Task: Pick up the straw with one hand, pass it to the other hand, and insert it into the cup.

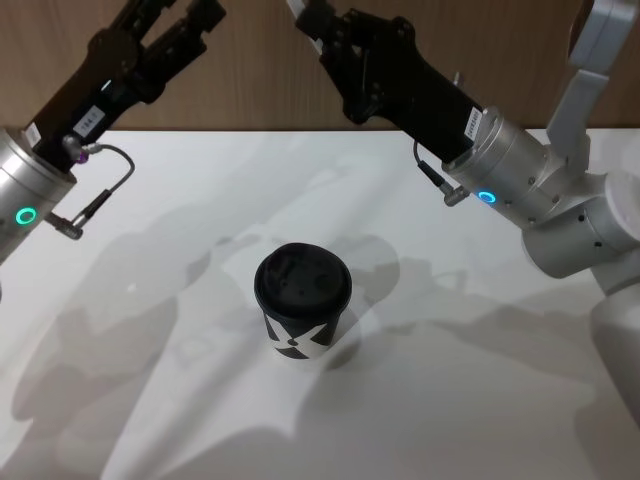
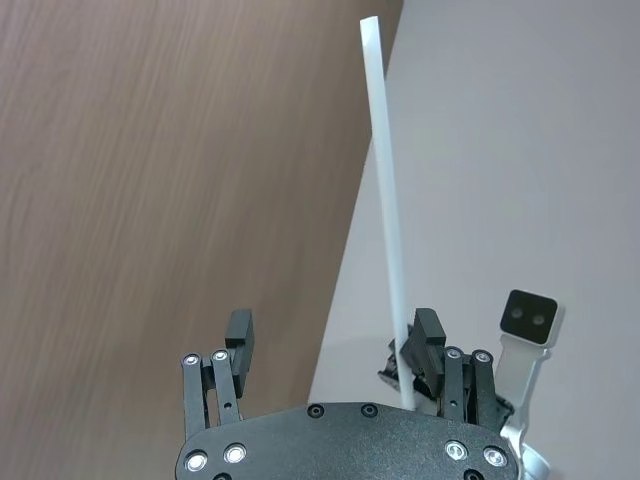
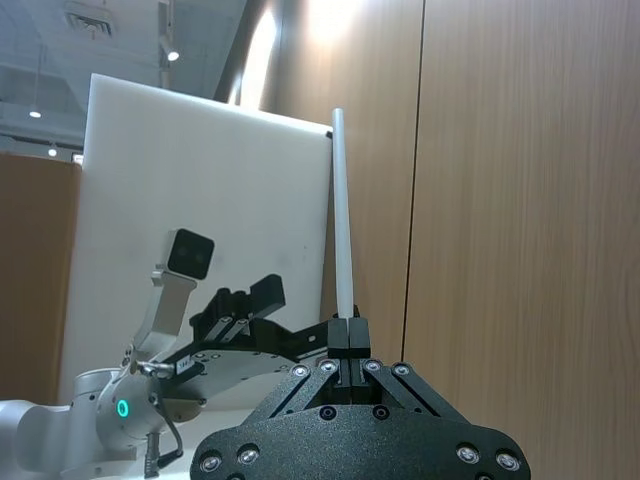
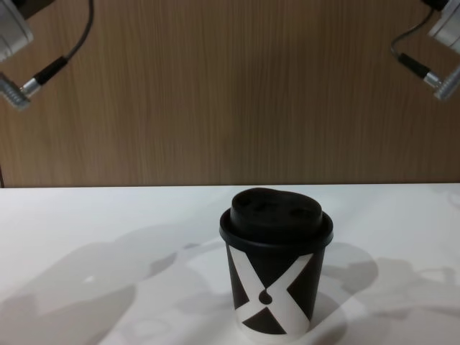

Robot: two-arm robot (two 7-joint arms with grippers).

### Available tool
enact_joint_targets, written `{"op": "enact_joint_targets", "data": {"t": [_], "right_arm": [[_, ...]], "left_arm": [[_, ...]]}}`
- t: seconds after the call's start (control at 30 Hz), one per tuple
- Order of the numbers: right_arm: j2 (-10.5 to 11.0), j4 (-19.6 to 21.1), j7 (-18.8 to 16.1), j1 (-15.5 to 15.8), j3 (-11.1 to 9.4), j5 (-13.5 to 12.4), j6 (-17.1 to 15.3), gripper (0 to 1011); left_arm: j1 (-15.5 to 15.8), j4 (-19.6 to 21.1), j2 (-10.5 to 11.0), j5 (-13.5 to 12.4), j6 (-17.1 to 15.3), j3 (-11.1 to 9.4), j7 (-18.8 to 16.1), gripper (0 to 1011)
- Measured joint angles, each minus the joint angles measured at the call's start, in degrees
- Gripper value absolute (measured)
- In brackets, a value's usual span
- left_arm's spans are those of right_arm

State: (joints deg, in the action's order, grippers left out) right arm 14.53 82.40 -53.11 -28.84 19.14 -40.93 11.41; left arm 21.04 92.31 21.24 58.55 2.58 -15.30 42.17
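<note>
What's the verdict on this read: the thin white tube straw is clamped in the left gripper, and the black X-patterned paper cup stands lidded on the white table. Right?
Not quite. The thin white tube straw is clamped in the right gripper, as the right wrist view shows. The left gripper is open, with the straw beside one finger. The black X-patterned paper cup does stand lidded on the white table.
</note>
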Motion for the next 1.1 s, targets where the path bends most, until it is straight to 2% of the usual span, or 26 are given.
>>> {"op": "enact_joint_targets", "data": {"t": [0.8,0.93,1.03,1.1], "right_arm": [[0.0,0.0,0.0,0.0,0.0,0.0,0.0,5],[0.0,0.0,0.0,0.0,0.0,0.0,0.0,5],[0.0,0.0,0.0,0.0,0.0,0.0,0.0,5],[0.0,0.0,0.0,0.0,0.0,0.0,0.0,5]], "left_arm": [[4.13,-1.02,-1.52,2.21,-0.88,-2.77,0.69,1001],[5.09,-1.72,-1.75,2.52,-1.07,-3.09,0.67,1000],[6.62,-3.22,-2.06,2.88,-1.38,-3.33,0.87,1001],[8.69,-5.54,-2.5,3.25,-1.69,-3.57,1.53,1000]]}}
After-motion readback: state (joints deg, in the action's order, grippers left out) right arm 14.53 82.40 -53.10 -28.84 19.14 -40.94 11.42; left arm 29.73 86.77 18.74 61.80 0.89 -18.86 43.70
